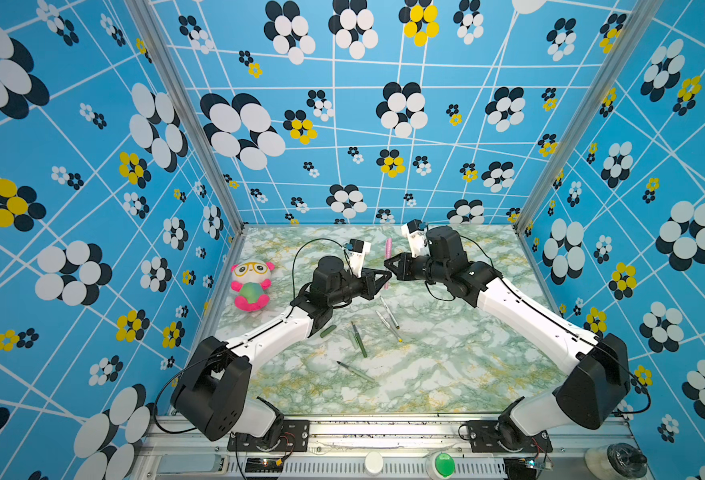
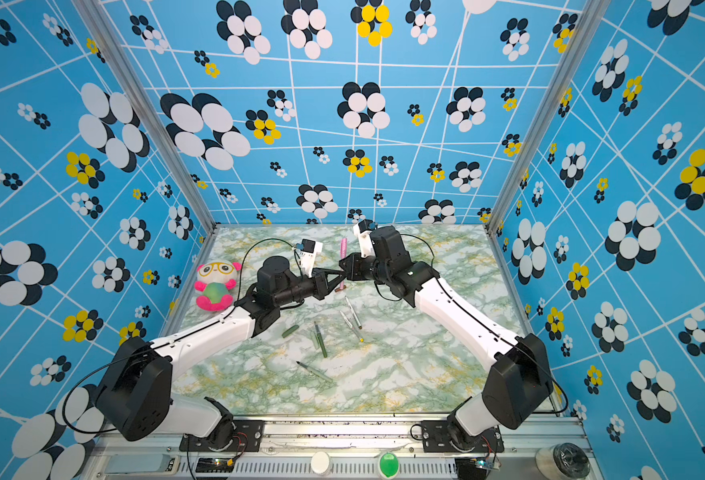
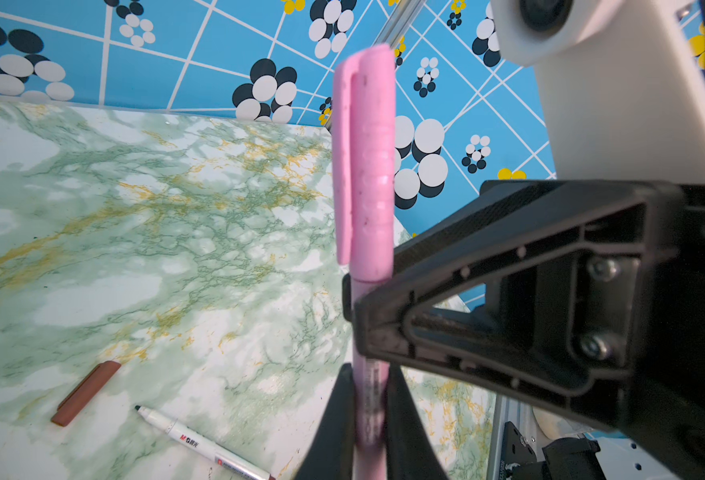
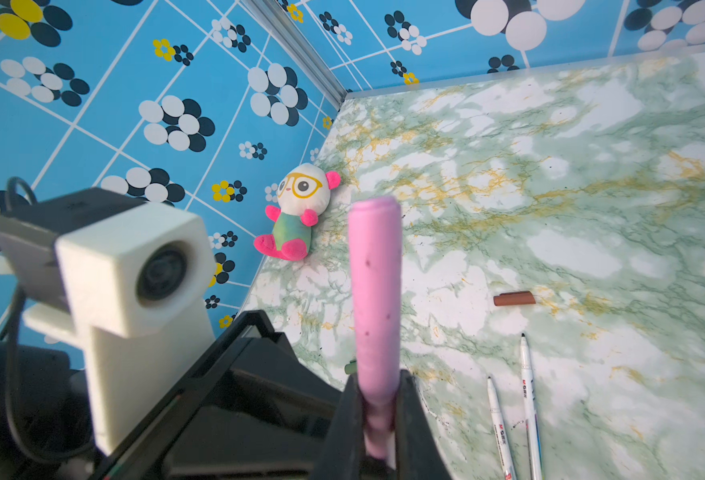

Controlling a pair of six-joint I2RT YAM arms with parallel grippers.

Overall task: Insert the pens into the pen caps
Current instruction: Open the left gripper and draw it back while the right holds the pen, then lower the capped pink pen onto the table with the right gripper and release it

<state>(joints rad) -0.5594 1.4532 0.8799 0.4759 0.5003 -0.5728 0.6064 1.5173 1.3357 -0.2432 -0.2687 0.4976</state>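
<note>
A pink pen (image 1: 386, 284) stands upright above the far middle of the table with its pink cap (image 1: 388, 248) on its upper end. My left gripper (image 1: 385, 277) is shut on the barrel (image 3: 368, 399) below the cap (image 3: 365, 166). My right gripper (image 1: 389, 264) is shut on the same pen just above, where the cap's (image 4: 375, 291) open end meets the barrel. On the table lie two white pens (image 1: 389, 312) (image 1: 389, 328), a dark green pen (image 1: 359, 341), a pale green pen (image 1: 357, 372), a dark green cap (image 1: 328, 331) and a brown cap (image 4: 514, 298).
A plush panda (image 1: 251, 286) sits at the table's left edge. The loose pens and caps lie in the middle of the marbled table (image 1: 446, 365), below the two grippers. Patterned blue walls close the back and both sides.
</note>
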